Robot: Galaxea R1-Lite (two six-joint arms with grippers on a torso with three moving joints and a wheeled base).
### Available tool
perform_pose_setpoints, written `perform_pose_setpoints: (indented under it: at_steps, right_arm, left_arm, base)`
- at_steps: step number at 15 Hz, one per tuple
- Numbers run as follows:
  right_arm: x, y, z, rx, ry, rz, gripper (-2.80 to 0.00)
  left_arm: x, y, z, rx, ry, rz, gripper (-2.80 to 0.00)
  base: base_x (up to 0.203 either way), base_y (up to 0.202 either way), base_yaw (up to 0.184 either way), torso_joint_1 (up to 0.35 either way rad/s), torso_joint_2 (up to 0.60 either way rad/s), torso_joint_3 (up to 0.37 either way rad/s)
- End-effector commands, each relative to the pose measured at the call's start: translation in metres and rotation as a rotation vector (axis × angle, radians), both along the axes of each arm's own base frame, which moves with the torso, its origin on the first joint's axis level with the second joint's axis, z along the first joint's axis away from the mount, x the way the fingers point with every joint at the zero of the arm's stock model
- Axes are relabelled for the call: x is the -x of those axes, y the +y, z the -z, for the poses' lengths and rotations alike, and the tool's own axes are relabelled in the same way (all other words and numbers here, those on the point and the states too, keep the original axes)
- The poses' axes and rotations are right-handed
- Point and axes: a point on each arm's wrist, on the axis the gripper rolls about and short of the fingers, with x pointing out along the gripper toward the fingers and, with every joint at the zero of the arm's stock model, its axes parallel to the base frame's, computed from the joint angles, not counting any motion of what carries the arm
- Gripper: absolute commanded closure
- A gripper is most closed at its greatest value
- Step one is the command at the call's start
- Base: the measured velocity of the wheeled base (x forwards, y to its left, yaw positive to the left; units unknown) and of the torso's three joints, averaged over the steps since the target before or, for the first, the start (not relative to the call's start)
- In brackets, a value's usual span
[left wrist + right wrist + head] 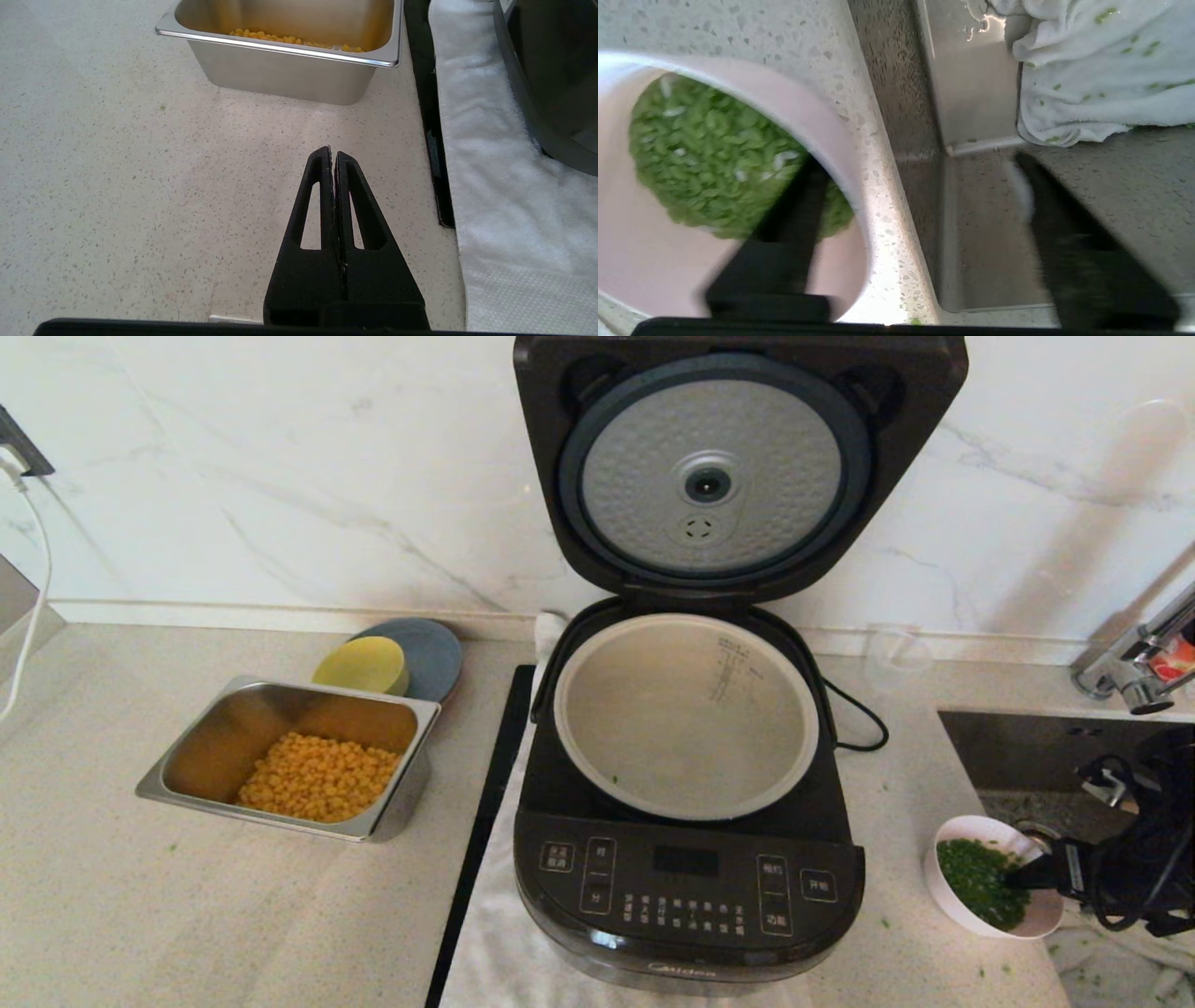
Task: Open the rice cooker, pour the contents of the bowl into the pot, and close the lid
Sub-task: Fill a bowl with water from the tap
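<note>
1. The right gripper [920, 186] stood wide open and held nothing. One finger [794, 214] sat inside the small round pale pink-white bowl [952, 905], over the chopped green herb contents [976, 877]; the other finger [1064, 219] lay outside the near wall. The bowl rim [850, 154] therefore lay between the jaws, not yet clamped.
2. The bowl rested on the speckled stone counter [112, 896], at the robot's right front, just beside the steel sink [1027, 747].
3. The large glossy black rice cooker [686, 887] stood to the left of the bowl, near it. Its hinged black lid [738, 467] was upright and fully open. The round grey-beige metal pot [686, 714] was exposed and appeared almost empty.
4. Judgement: the right arm was the nearer arm. The coming move called for closure on the rim, then a lift leftward over the pot.
5. The left gripper [333, 156] hung closed and empty over the counter, near the rectangular steel tray [280, 793] of yellow corn kernels.
</note>
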Motion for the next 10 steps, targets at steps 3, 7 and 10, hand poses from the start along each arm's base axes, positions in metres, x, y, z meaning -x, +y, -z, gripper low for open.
perform_pose_setpoints:
  at_steps: [3,7,10]
  right_arm:
    - [-0.0011,-0.0002,0.0044,-0.005,0.015,0.001,0.00]
    - [-0.0014,0.0003,0.0006,-0.014,-0.009,0.028,0.00]
    - [-0.0003,0.0010,0.0005,-0.015,-0.007,0.028,0.00]
  left_arm:
    - [-0.0005,0.0000,0.0021,0.000,0.007,0.000,0.00]
    - [-0.0005,0.0000,0.0021,0.000,0.007,0.000,0.00]
    - [-0.0005,0.0000,0.0023,0.000,0.008,0.000,0.00]
  base:
    - [0.000,0.000,0.000,0.000,0.00,0.000]
    - [0.000,0.000,0.000,0.000,0.00,0.000]
    - [0.000,0.000,0.000,0.000,0.00,0.000]
